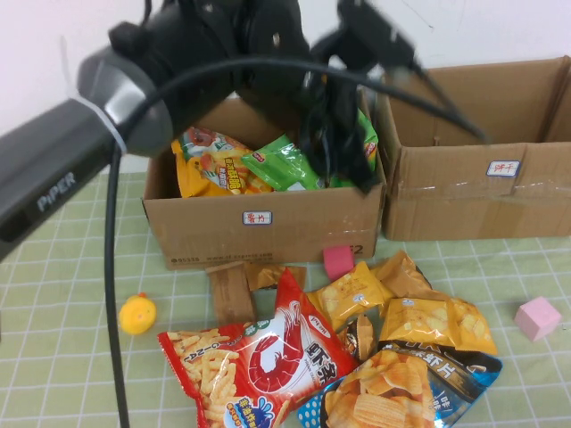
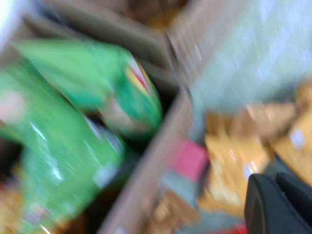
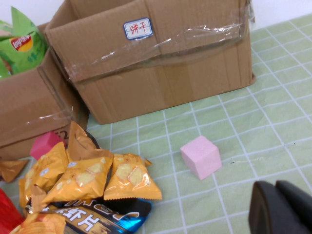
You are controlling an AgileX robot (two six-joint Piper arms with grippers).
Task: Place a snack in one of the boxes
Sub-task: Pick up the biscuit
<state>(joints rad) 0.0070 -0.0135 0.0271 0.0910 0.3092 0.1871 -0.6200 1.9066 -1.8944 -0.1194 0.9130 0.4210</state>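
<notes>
Several small yellow-orange snack pouches [image 1: 437,321] lie on the mat in front of the boxes; they also show in the right wrist view [image 3: 131,178] and, blurred, in the left wrist view [image 2: 229,161]. The wide taped carton [image 1: 482,196] with the blue-edged label stands at the back right, and also shows in the right wrist view [image 3: 161,73]. My left gripper [image 1: 343,152] hangs over the right side of the narrower carton [image 1: 268,223]; its fingers [image 2: 258,204] look shut and empty. My right gripper [image 3: 275,187] is shut and empty, well above the mat near a pink cube [image 3: 201,157], out of the high view.
The narrower carton holds green [image 1: 285,165] and orange snack bags. A big red shrimp bag [image 1: 268,357] and a blue chips bag [image 1: 401,392] lie at the front. There are pink cubes [image 1: 538,317] [image 1: 338,261], a yellow duck toy [image 1: 137,313] and brown packets [image 1: 232,290].
</notes>
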